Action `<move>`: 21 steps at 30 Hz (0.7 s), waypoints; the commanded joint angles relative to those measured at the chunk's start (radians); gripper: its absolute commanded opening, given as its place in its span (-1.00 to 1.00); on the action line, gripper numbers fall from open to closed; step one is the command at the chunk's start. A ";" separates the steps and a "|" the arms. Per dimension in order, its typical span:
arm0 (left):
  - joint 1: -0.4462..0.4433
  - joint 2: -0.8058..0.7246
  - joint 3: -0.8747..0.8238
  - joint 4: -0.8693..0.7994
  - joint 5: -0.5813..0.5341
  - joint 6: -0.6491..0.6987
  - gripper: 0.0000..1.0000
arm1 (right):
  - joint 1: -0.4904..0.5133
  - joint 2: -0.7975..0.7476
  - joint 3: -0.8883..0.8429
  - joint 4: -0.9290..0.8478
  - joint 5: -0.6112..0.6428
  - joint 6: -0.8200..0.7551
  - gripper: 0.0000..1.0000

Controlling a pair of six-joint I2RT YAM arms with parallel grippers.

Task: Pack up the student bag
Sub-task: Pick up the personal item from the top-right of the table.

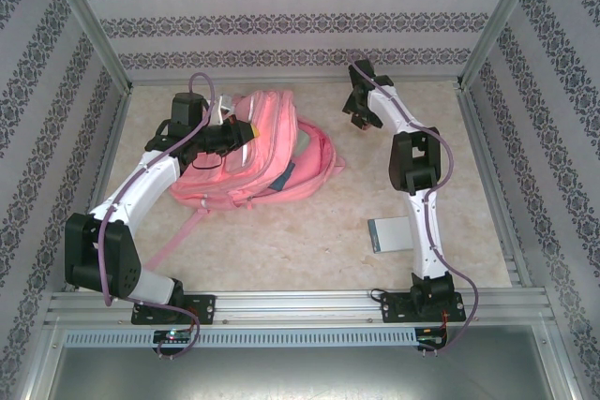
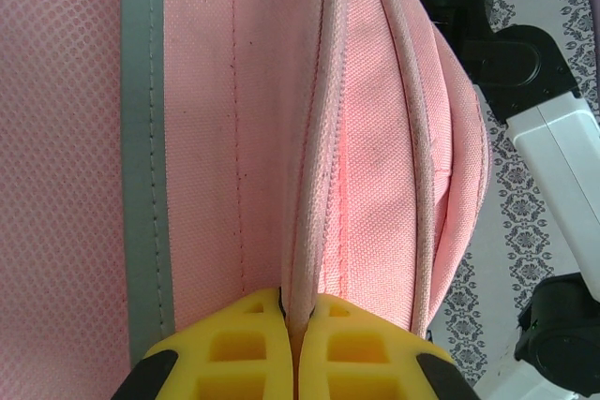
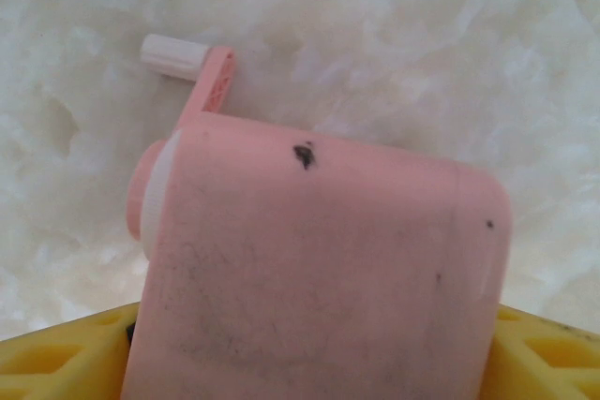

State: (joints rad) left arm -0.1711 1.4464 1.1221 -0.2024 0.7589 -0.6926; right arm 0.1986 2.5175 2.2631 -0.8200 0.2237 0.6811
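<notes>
The student bag (image 1: pixel 272 152), a soft pink backpack, lies at the back left of the table. My left gripper (image 1: pixel 246 130) rests on its top. In the left wrist view that gripper (image 2: pixel 298 325) is shut on a pale piped seam of the student bag (image 2: pixel 234 138). My right gripper (image 1: pixel 359 119) points down at the table's back, right of the bag. In the right wrist view a pink pencil sharpener (image 3: pixel 319 259) with a white-tipped crank fills the gap of the right gripper (image 3: pixel 309 362). Its yellow fingers (image 3: pixel 56 353) are closing in from both sides.
A flat grey book (image 1: pixel 389 234) lies on the marble tabletop beside the right arm's lower link. A pink strap (image 1: pixel 164 248) trails from the bag toward the left arm's base. Patterned walls and metal posts close in the table on three sides.
</notes>
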 commanded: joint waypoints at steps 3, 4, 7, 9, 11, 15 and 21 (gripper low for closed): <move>-0.003 -0.036 -0.008 0.008 0.008 0.015 -1.00 | 0.005 -0.103 -0.107 0.033 0.008 -0.053 0.37; -0.003 -0.039 -0.008 0.010 0.008 0.015 -1.00 | 0.007 -0.123 -0.127 0.039 0.006 -0.059 0.35; -0.004 -0.050 -0.017 0.015 0.007 0.012 -1.00 | 0.017 -0.202 -0.207 0.073 0.002 -0.083 0.32; -0.004 -0.059 -0.026 0.020 0.006 0.007 -1.00 | 0.029 -0.262 -0.267 0.095 -0.014 -0.100 0.28; -0.004 -0.066 -0.033 0.025 0.005 0.007 -1.00 | 0.042 -0.317 -0.315 0.100 -0.030 -0.112 0.28; -0.004 -0.079 -0.043 0.030 -0.007 0.005 -1.00 | 0.095 -0.435 -0.424 0.119 -0.073 -0.136 0.24; -0.003 -0.083 -0.044 0.047 -0.012 -0.004 -1.00 | 0.225 -0.600 -0.584 0.151 -0.099 -0.110 0.24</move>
State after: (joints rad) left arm -0.1711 1.4036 1.0897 -0.1951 0.7494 -0.6933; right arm 0.3717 1.9938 1.7351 -0.7017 0.1505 0.5690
